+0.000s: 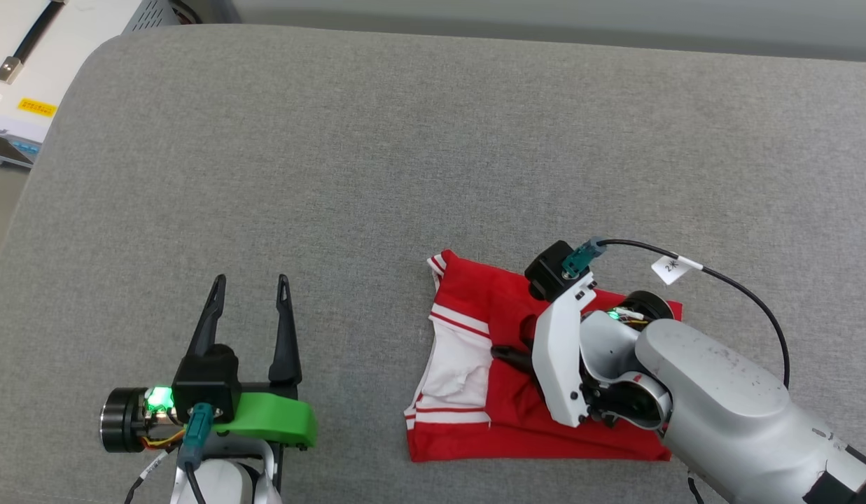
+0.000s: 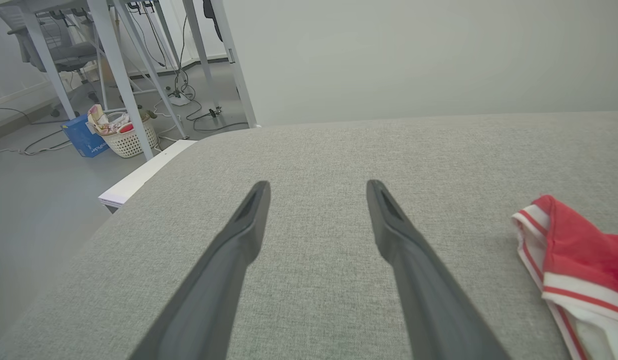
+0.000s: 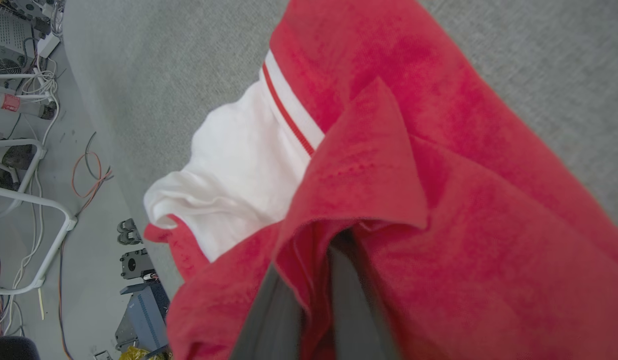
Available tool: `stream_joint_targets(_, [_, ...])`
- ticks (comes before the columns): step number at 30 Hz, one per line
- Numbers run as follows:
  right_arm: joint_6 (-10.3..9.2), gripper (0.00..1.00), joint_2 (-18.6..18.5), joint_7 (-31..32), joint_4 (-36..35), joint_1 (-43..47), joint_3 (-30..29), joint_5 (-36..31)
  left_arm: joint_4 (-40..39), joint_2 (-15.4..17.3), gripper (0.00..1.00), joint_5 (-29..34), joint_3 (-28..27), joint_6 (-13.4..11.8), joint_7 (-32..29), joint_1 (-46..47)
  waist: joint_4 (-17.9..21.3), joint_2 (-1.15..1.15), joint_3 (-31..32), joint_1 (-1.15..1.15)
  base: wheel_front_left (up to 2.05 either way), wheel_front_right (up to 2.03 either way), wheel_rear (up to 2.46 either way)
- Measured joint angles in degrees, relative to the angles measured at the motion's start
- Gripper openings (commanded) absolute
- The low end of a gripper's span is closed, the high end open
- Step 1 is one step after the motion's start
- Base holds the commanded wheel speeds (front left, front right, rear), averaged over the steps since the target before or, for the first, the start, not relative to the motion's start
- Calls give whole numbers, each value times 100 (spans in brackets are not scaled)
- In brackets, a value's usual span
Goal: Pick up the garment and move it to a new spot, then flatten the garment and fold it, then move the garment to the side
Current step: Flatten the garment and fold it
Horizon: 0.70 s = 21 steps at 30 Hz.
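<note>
Right gripper (image 3: 333, 250): jaws clamped on a fold of the garment (image 1: 503, 420), red cloth bunched round them; this arm is much the nearer.
Left gripper (image 1: 251, 280): jaws wide apart and empty, well left of the garment, over bare desk (image 1: 404, 140).
Garment: folded, at the desk's near right; long axis roughly left-right, white sleeve end toward the left gripper.
Path: bare cloth surface all round the garment, so likely nothing blocks a slide aside.
Beyond the garment: a basket (image 2: 129, 137) and blue box (image 2: 84, 142) on the floor, past the desk's far left corner.
</note>
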<state>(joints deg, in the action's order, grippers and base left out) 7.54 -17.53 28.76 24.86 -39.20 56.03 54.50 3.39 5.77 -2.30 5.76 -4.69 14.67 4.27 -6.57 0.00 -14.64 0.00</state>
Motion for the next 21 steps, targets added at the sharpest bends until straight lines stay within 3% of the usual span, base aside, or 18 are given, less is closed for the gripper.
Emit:
stream_joint_targets(2, [4, 4, 2, -188, 69, -38, 81, 67, 18, -8, 100, 1, -21, 0, 0, 0, 7, 0, 1, 0, 0, 0, 0])
stream_joint_targets(3, [4, 33, 0, -280, 78, -53, 123, 70, 25, -9, 100, 1, -35, 0, 0, -1, 15, 0, 10, 0, 0, 0, 0])
stream_joint_targets(4, [4, 85, -11, -379, 67, -65, 174, 84, 38, -9, 100, 1, -49, 0, 0, -1, 28, 0, 30, 0, 0, 0, 0])
stream_joint_targets(5, [3, 100, -40, -480, 29, -73, 233, 111, 56, -9, 100, 3, -56, 0, 0, -3, 40, 0, 60, 0, 0, 0, 0])
stream_joint_targets(13, [0, 100, -809, -1835, -865, -72, 85, -22, 65, -9, 100, 42, -94, 1, 0, -86, 136, 0, 398, 0, 0, 0, 0])
stream_joint_targets(18, [0, 100, -1284, -2982, -1015, 179, -821, -753, 14, 3, 100, 62, -127, 7, 0, -257, 268, 0, 629, 0, 0, 0, 0])
stream_joint_targets(21, [0, 100, -1360, -3630, -985, 556, -1457, -1269, -20, 13, 100, 77, -132, 16, 0, -348, 372, 0, 744, 0, 0, 0, 0])
